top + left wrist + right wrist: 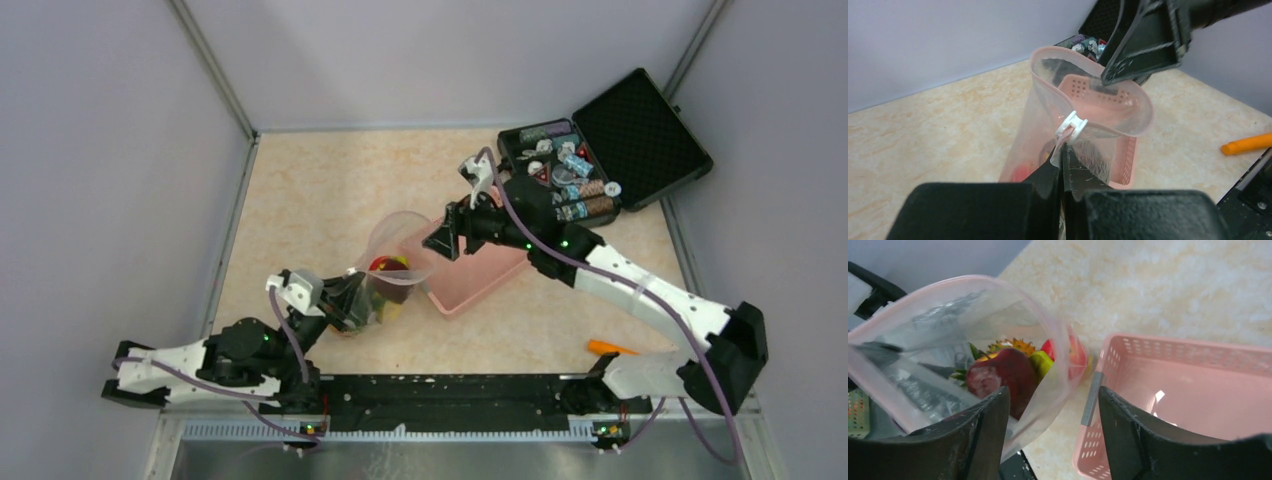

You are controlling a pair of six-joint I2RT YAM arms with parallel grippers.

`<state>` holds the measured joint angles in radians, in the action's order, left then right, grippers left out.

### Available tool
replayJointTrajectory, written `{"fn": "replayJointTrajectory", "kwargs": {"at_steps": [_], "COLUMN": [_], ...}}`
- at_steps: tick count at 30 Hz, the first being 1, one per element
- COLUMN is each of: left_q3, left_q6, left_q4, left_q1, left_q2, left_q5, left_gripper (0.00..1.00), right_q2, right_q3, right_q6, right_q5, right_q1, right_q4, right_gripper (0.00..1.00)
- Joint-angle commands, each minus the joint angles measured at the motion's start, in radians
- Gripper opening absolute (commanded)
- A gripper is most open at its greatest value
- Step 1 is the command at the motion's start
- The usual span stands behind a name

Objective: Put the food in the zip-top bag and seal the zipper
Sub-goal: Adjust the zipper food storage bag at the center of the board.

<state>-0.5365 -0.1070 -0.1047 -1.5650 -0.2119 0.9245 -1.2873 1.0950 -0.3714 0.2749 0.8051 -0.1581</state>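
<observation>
Zip-top bag [395,250] holds food [1008,371], left tool [1062,159] pinching it.

The zip-top bag [392,245], holding the food [1008,372], stood just left of the basket [482,270]; the case [640,130] lay behind and right of the basket.

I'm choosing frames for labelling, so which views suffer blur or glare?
Top external: evenly lit, sharp. Left wrist: the left gripper is a blur near the lens, the zip-top bag rim sharp. Right wrist: pale glare on the bag's crinkles, one bright spot in the pink basket.
</observation>
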Motion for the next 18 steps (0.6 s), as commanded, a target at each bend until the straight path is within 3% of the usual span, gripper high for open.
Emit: {"fn": "replayJointTrajectory", "kwargs": {"at_steps": [1, 5, 10, 16, 18], "left_q3": [-0.072, -0.114, -0.149, -0.171, -0.178], "left_q6": [0.042, 0.082, 0.094, 0.09, 0.096], "left_q4": [-0.127, -0.165, -0.166, -0.175, -0.183], "left_q1": [0.002, 0.002, 0.002, 0.003, 0.002], "left_q2": [-0.055, -0.123, -0.141, -0.147, -0.163], "left_q5": [0.0, 0.032, 0.021, -0.023, -0.048], "left_gripper": [0.0, 0.0, 0.0, 0.0, 0.0], "right_q2": [0.134, 0.208, 0.247, 0.174, 0.142], "right_q3": [-0.016, -0.02, -0.039, 0.008, 0.023], "right_q6": [0.129, 0.207, 0.353, 0.773, 0.847], "right_q5": [-0.001, -0.026, 0.131, 0.111, 0.079], "right_q1": [0.006, 0.008, 0.048, 0.229, 0.283], "right_q4": [0.064, 0.037, 0.11, 0.096, 0.135], "right_gripper": [0.67, 0.67, 0.65, 0.62, 0.57]}}
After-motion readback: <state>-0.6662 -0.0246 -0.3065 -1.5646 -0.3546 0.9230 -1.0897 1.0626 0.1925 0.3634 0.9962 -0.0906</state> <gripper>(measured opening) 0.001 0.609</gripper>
